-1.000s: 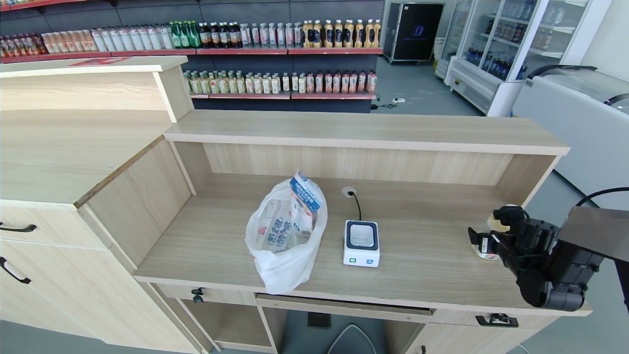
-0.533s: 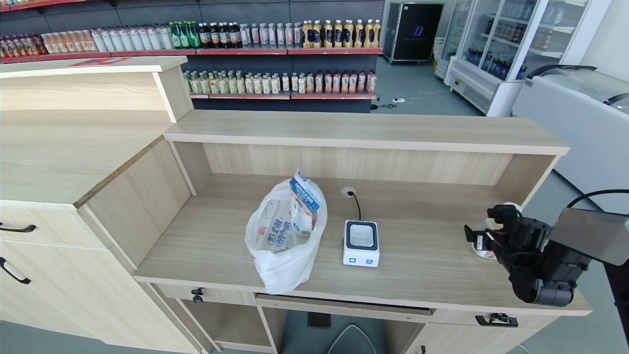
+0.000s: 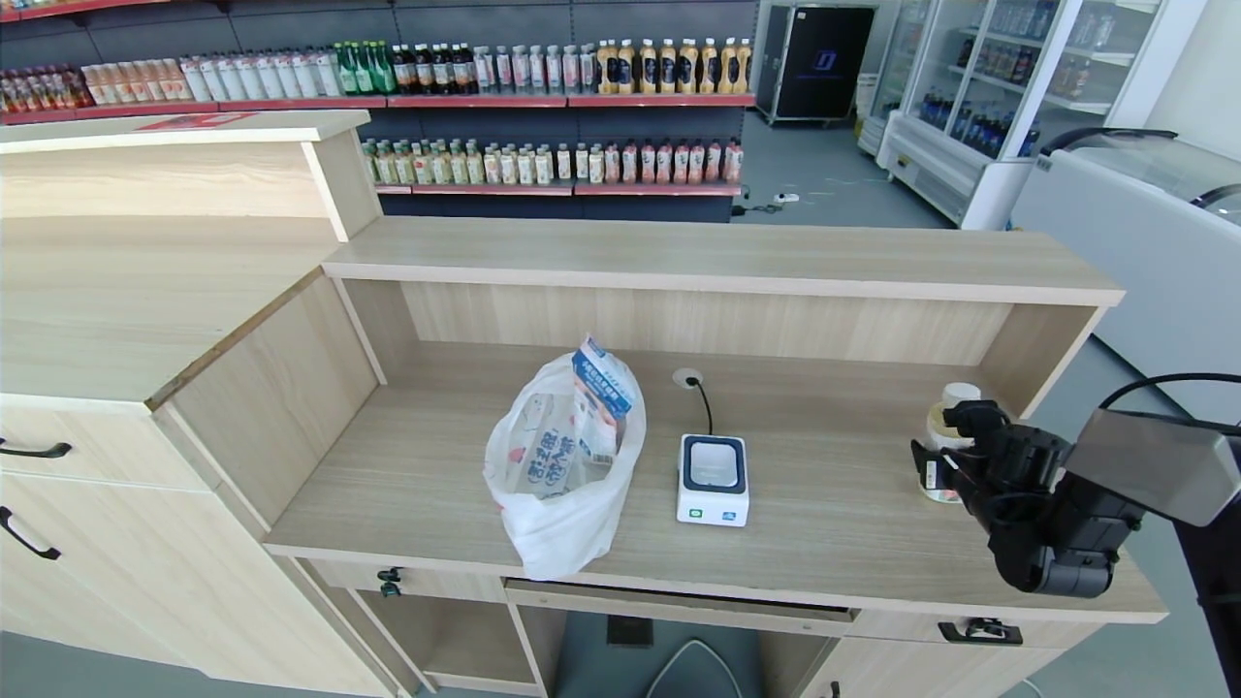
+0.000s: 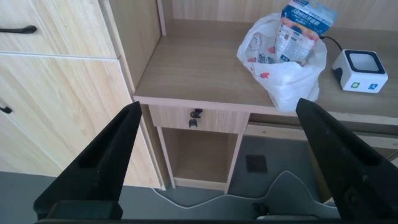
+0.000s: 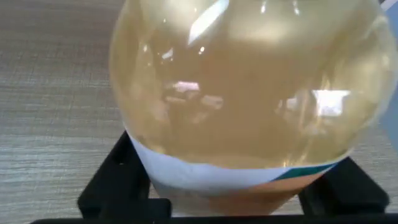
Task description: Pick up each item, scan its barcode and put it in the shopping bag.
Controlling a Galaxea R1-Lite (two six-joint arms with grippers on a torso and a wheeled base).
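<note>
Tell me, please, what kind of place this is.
Probably a shop checkout: a white square barcode scanner beside a white plastic shopping bag, long shelves of bottled drinks behind, and a clear amber drink bottle in the right gripper.

- White plastic shopping bag [image 3: 562,485], cartons inside, mid pale wooden counter [image 3: 834,523].
- White square barcode scanner [image 3: 714,479] just beside the bag, on its right.
- Right gripper [image 3: 938,467] clasps white-capped clear bottle [image 3: 958,399], upright, at the counter's right end.
</note>
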